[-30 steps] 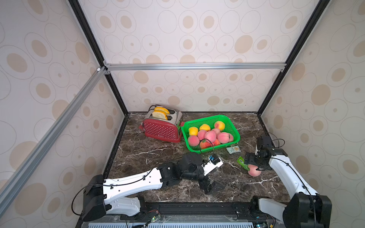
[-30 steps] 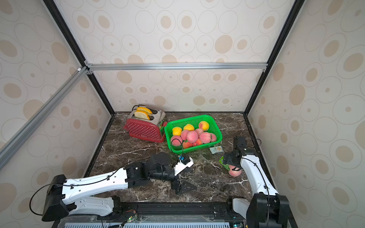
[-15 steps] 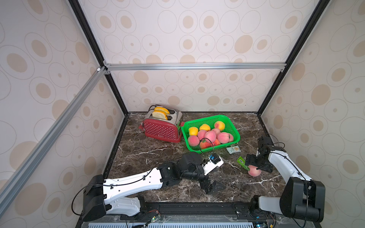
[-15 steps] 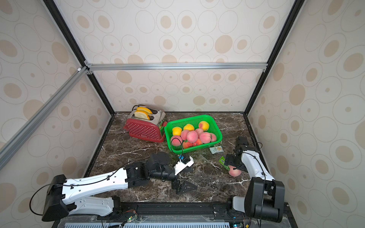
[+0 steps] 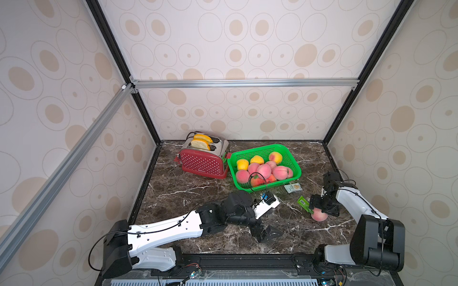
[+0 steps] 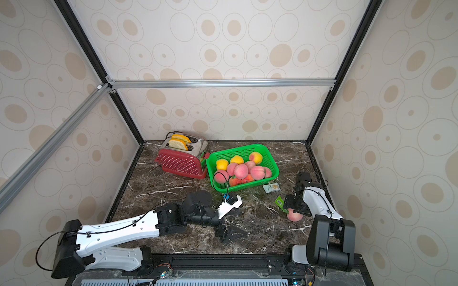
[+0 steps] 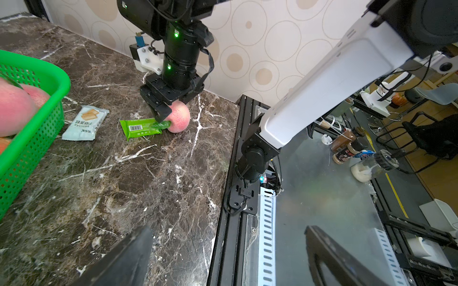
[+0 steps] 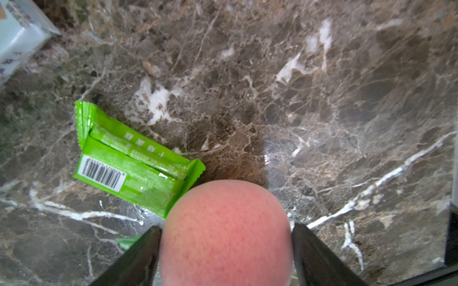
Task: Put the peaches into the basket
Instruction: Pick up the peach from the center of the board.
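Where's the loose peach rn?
In both top views, loose peach sits on the tabletop's right side, against the green wrapper, between the right gripper's jaws.

A bright green mesh basket (image 5: 252, 153) holds pink, orange-red and yellow peaches (image 5: 264, 170) beside a red toaster (image 5: 202, 164) dotted white, its bread slices (image 5: 199, 144) pale with yellow crusts. On the dark brown, white-veined marble tabletop (image 5: 193, 193) lie a lone pink peach (image 5: 319, 215), a lime-green wrapper (image 5: 304, 203) bearing a black-and-white barcode, and a pale blue wrapper (image 5: 293, 187). Cream walls (image 5: 235, 49) carry tan ovals.
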Tool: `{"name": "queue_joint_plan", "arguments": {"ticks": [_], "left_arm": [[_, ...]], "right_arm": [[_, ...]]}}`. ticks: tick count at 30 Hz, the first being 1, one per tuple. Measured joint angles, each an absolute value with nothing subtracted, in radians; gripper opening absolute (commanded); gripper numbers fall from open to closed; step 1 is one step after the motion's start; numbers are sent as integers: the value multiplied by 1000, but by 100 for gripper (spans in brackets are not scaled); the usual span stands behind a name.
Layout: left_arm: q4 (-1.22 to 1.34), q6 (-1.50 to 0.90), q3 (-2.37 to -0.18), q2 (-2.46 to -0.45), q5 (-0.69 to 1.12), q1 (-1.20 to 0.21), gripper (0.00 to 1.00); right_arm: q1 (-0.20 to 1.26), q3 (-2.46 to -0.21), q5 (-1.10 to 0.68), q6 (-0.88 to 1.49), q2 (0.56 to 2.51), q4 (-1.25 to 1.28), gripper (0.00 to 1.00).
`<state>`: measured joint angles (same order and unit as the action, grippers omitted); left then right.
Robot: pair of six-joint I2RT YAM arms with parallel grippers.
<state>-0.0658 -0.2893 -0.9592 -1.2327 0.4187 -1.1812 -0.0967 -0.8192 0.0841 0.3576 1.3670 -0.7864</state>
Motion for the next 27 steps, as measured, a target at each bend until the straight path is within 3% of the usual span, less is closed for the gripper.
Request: {"name": "queue_joint_plan", "arguments": {"ticks": [7,20,27], "left_arm": [[-64,-290,-955,-1217,385,-1176,99],[-62,-291,-946,-1239,375,-1160,99],[-76,-306,-948,-1239,344,-1153,99]], "right_arm": [[-97,-819,84,358,1367,-778,61],[-97,-826,85,358,1253,-774,59],[-88,-938,51,347,1211,-799,60]]}}
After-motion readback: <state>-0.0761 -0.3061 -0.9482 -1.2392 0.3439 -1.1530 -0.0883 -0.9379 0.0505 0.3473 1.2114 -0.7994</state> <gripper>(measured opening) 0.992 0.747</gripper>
